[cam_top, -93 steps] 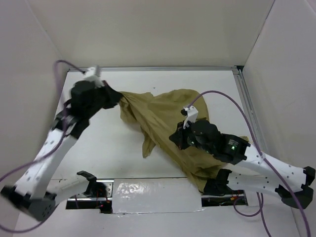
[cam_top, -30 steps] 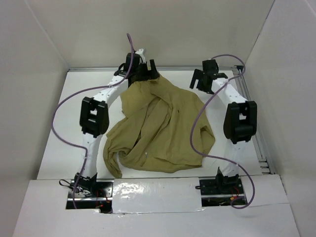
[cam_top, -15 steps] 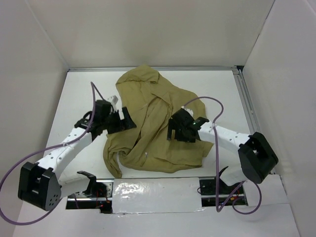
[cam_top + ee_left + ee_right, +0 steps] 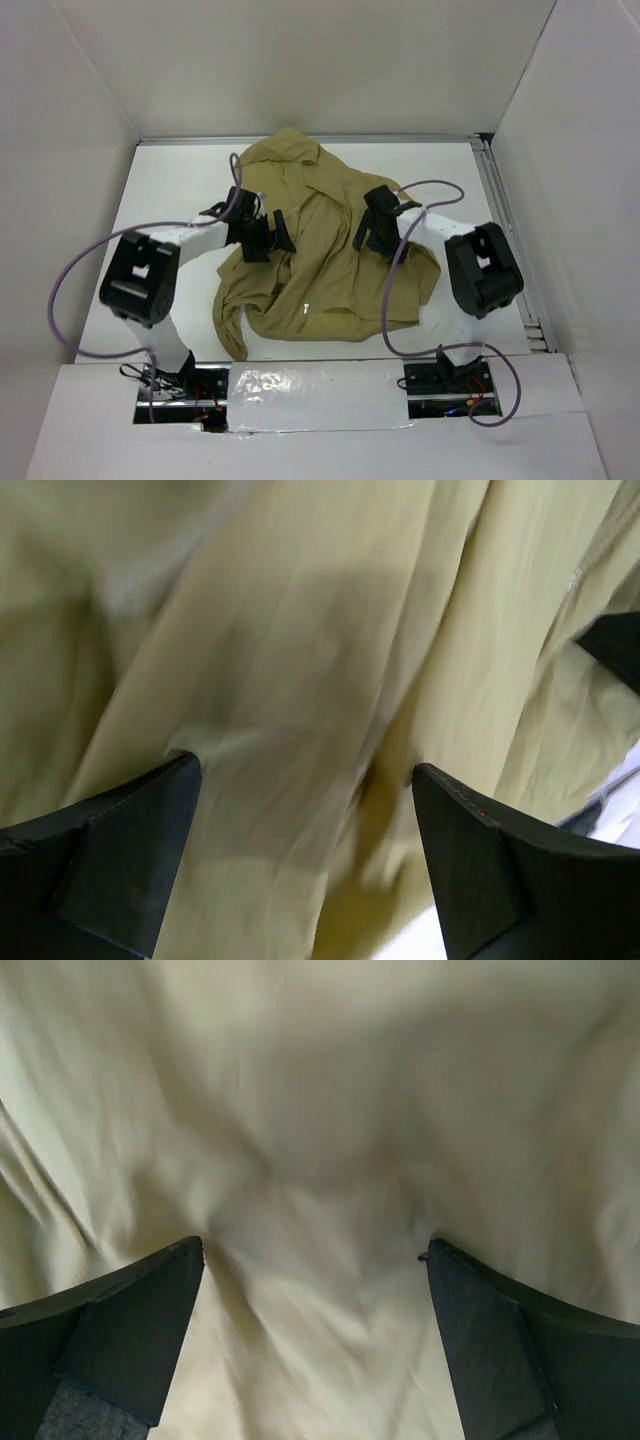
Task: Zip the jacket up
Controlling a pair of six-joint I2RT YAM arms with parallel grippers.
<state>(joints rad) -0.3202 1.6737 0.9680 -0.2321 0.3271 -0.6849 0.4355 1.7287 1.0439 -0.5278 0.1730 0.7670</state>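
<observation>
The left claw (image 4: 268, 232) is spread wide on the jacket's (image 4: 325, 285) left side. Its fingers (image 4: 130, 850) rest against loose cloth, with folds running between them and nothing pinched. The right claw (image 4: 374, 226) is spread just as wide on the jacket's right side, its fingertips (image 4: 130, 1330) denting smooth cloth, and it clasps nothing either. The jacket lies rumpled in a heap on the white counter (image 4: 170, 190), its far end close to the back wall. The purple right cable (image 4: 388, 300) drapes across the jacket's right part. The left cable (image 4: 58, 300) loops well left of the jacket. A metal rail (image 4: 505, 235) runs along the counter to the jacket's right.
</observation>
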